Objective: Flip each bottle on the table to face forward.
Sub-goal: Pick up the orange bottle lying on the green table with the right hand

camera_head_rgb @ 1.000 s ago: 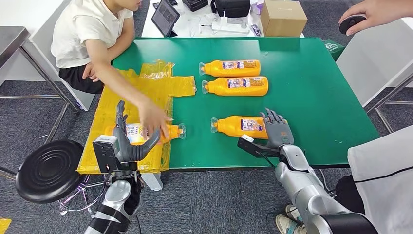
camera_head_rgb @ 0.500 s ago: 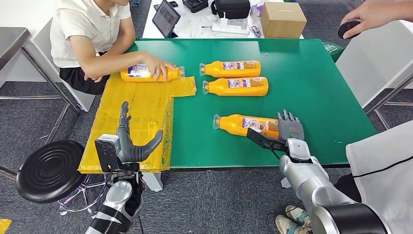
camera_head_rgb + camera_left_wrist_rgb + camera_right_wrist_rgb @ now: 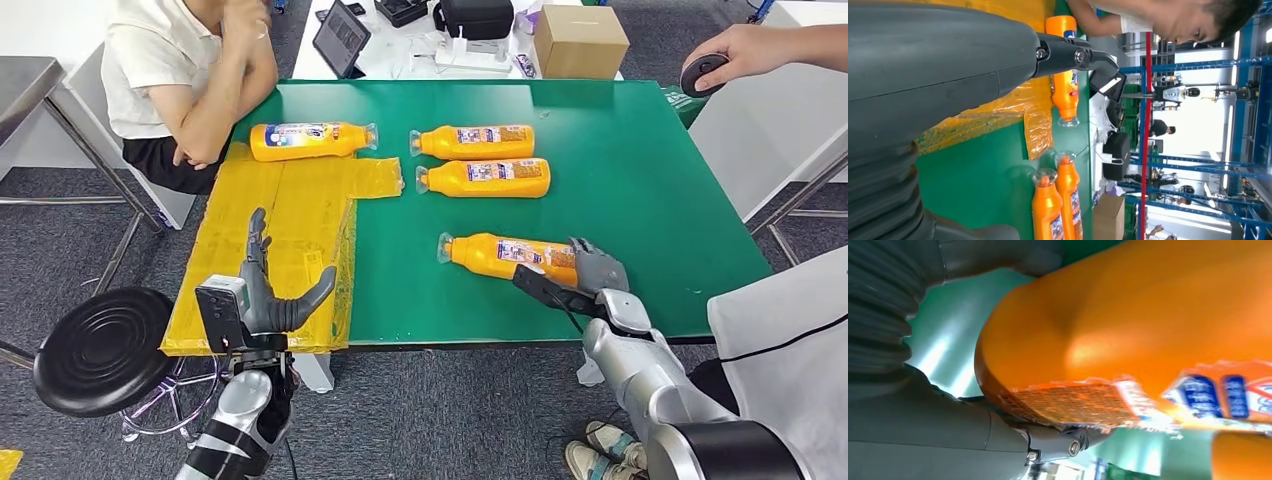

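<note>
Since a moment ago, the person's hand has let go of the far-left bottle (image 3: pixel 312 140) and drawn back to the face, leaving it lying at the far edge of the yellow plastic sheet (image 3: pixel 275 240); the right hand (image 3: pixel 597 268) has curled further over the base of the nearest bottle (image 3: pixel 505 257).

The right hand's fingers wrap the flat end of that bottle, with the thumb above it in the right wrist view (image 3: pixel 1048 440); it appears to be gripping, though whether the bottle is lifted off the green table (image 3: pixel 660 200) cannot be told. The bottle lies on its side, cap toward the robot's left, label partly up.

The left hand (image 3: pixel 265 290) hangs over the near edge of the yellow sheet with fingers spread and nothing in them.

Beyond, two more bottles (image 3: pixel 472 140) (image 3: pixel 485 177) lie side by side in the middle of the table, caps left, labels showing. A cardboard box (image 3: pixel 580 37) and a tablet (image 3: pixel 340 35) sit on the white desk behind. A second person's hand (image 3: pixel 745 50) holds a dark round object at the far right corner.

By their look the bottles are smooth, rigid plastic, probably full and fairly heavy, so likely slippery; the broad body near the base seems the safest place to grip and roll.
</note>
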{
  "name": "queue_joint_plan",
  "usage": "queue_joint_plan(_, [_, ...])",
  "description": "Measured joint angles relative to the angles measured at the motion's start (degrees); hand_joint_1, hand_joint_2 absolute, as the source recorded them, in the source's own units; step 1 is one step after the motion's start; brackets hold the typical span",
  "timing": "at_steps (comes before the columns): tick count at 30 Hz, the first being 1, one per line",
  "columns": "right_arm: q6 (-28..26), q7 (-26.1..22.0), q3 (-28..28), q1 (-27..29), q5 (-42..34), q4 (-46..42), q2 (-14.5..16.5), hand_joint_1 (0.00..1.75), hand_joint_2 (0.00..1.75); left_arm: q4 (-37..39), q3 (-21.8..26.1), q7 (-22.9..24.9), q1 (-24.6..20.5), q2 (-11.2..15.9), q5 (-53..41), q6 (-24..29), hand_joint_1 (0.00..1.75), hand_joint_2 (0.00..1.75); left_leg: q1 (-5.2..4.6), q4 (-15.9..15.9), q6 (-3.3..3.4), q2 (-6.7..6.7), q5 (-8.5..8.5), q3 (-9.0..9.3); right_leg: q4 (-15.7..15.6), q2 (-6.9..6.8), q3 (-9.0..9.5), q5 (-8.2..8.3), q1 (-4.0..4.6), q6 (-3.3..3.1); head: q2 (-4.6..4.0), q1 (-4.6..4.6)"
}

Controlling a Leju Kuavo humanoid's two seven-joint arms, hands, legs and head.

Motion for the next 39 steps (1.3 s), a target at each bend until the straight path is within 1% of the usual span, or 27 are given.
queue_joint_plan(4, [-4.03,-7.1,-2.02,1.47,-3.59,0.05,0.02,1.75,1.75,0.31,-0.02,-0.55,-0.16,-0.02,0.04,0.46,0.0,1.75,0.01,0.0,-0.01,0.1,-0.01,0.0,0.01,0.02,0.0,0.0,0.02,0.0,0.0,0.0])
queue_joint_plan(7, [-6.21,-10.57,-3.61,2.53,-6.14,0.08,0.61,1.75,1.75,0.62,-0.03,-1.02,-0.29,-0.08,0.01,0.9,0.0,1.75,0.04,0.0,-0.04,0.22,-0.03,-0.01,0.01,0.06,-0.05,0.0,0.06,0.0,0.0,-0.02])
queue_joint_plan(10, [-7.24,-12.45,-5.02,3.21,-7.78,0.09,1.44,1.75,1.75,0.81,-0.1,-1.29,-0.36,-0.17,-0.07,1.03,0.0,1.75,0.08,-0.01,-0.06,0.26,-0.04,-0.01,0.01,0.09,-0.07,0.0,0.11,-0.01,0.0,-0.02])
queue_joint_plan(19, [-9.02,-15.5,-7.5,4.35,-10.35,0.15,3.03,1.75,1.75,1.03,-0.61,-1.64,-0.47,-0.2,-0.22,1.14,0.0,1.75,0.08,-0.01,-0.05,0.27,-0.04,-0.01,0.01,0.1,-0.06,0.0,0.11,-0.01,0.0,0.0])
queue_joint_plan(21, [-8.92,-16.34,-8.0,4.5,-11.3,0.15,3.32,1.75,1.75,1.08,-0.64,-1.77,-0.47,-0.2,-0.22,1.2,0.0,1.75,0.07,-0.01,-0.05,0.28,-0.04,-0.01,0.01,0.1,-0.06,0.0,0.11,-0.01,0.0,-0.01])
queue_joint_plan(25, [-7.46,-20.18,-10.16,4.92,-16.28,0.15,4.18,1.75,1.75,1.1,-0.65,-2.54,-0.37,-0.2,-0.19,1.84,0.0,1.75,0.08,-0.01,-0.06,0.28,-0.04,-0.02,0.01,0.1,-0.06,0.0,0.11,-0.01,0.0,-0.02])
queue_joint_plan(29, [-6.6,-22.46,-12.08,5.24,-18.9,0.15,5.02,1.75,1.75,0.99,-0.61,-3.08,0.01,-0.17,-0.13,2.02,0.0,1.75,0.08,-0.01,-0.06,0.27,-0.04,-0.03,0.02,0.09,-0.06,0.0,0.12,-0.02,0.0,-0.02])
queue_joint_plan(33, [-4.12,-28.3,-13.99,5.86,-24.06,-0.14,6.05,1.75,1.75,-0.17,-0.52,-3.66,1.27,-0.03,1.23,1.44,0.0,1.75,0.08,-0.02,-0.06,0.27,-0.04,-0.07,0.02,0.09,-0.07,0.0,0.11,-0.02,0.0,-0.01])
queue_joint_plan(36, [-2.35,-31.76,-14.83,6.65,-27.58,-0.9,7.02,1.75,1.75,-0.71,-0.03,-2.74,2.43,0.16,4.91,-2.04,0.0,1.75,0.08,-0.02,-0.05,0.23,-0.04,-0.11,0.02,0.09,-0.11,0.0,0.11,-0.01,0.0,-0.02])
queue_joint_plan(39, [-0.48,-34.96,-15.09,7.73,-31.33,-2.24,8.16,1.75,1.75,-0.79,0.62,-1.13,3.66,0.41,9.52,-8.31,0.0,1.75,0.08,-0.02,-0.05,0.2,-0.04,-0.21,0.03,0.08,-0.21,0.0,0.11,-0.02,0.0,-0.02])
